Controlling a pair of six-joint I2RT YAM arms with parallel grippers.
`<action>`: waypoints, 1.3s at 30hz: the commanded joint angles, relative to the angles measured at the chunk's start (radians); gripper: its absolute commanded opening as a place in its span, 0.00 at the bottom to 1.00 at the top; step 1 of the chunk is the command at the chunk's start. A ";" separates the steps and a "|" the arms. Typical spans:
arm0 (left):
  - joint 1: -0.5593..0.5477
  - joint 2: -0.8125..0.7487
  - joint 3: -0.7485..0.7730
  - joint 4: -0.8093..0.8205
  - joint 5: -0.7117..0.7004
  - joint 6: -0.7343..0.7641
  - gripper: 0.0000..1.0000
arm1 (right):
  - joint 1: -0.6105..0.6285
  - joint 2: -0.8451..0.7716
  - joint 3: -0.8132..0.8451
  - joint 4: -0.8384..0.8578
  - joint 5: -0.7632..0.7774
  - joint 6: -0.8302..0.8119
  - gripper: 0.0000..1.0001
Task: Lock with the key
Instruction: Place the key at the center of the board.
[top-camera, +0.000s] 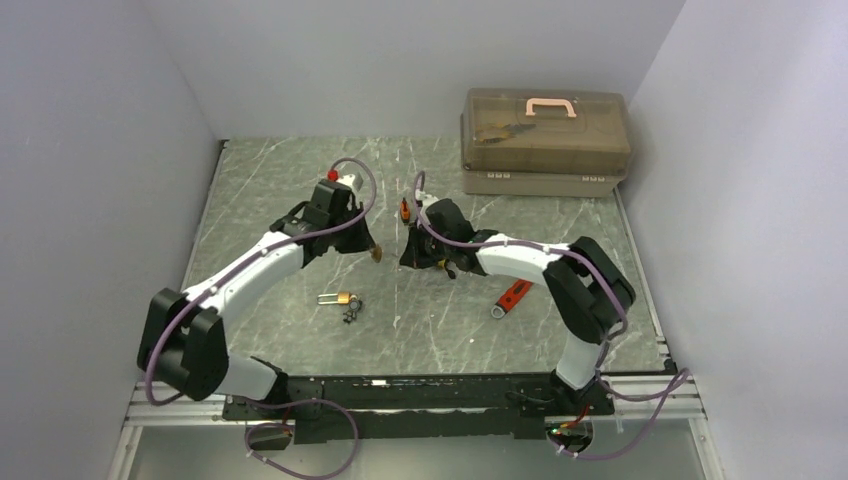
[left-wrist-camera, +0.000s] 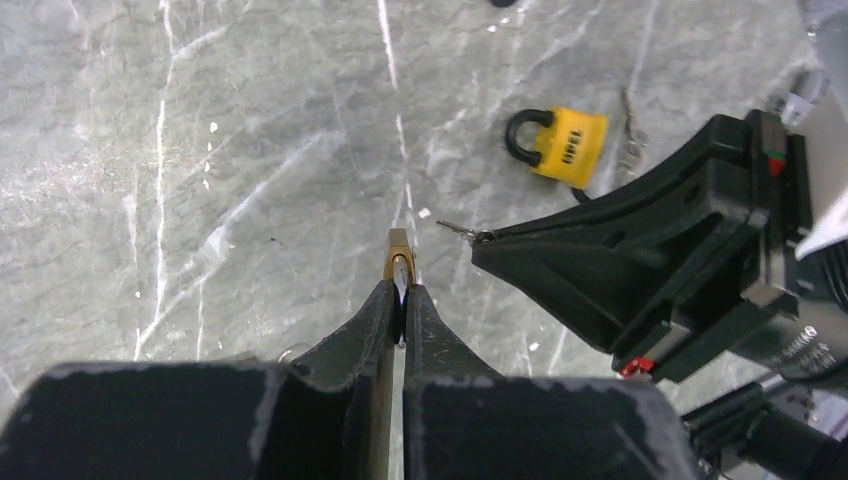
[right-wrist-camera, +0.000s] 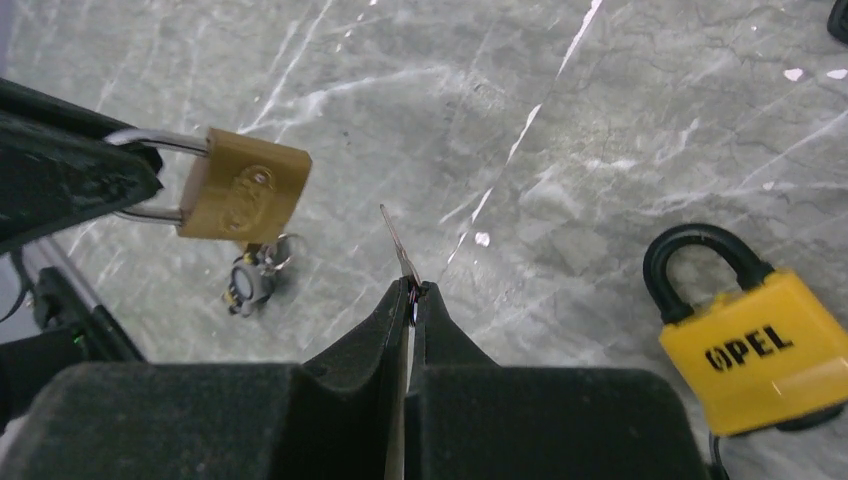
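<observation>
The brass padlock (right-wrist-camera: 243, 188) lies left of the key (right-wrist-camera: 398, 243) tip.
My right gripper (right-wrist-camera: 412, 290) pinches the key; my left gripper (left-wrist-camera: 400, 288) pinches the shackle (right-wrist-camera: 165, 141), its body pointing toward the key, apart.

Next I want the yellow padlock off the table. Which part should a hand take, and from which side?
I'd take the yellow padlock by its body, coming straight down from above and pinching across its two narrow side edges. It lies flat, label up, so its broad faces cannot be pinched, and its black shackle is a thin loop lying on the table.
</observation>
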 joint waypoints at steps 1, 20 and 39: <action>0.004 0.065 -0.025 0.134 -0.074 -0.066 0.00 | 0.007 0.073 0.085 0.044 0.054 0.013 0.00; 0.004 0.170 -0.099 0.212 -0.120 -0.064 0.17 | 0.033 0.276 0.180 0.095 0.011 0.076 0.00; 0.038 -0.163 0.019 -0.055 -0.110 0.064 0.86 | 0.082 0.103 0.121 -0.023 0.176 0.080 0.67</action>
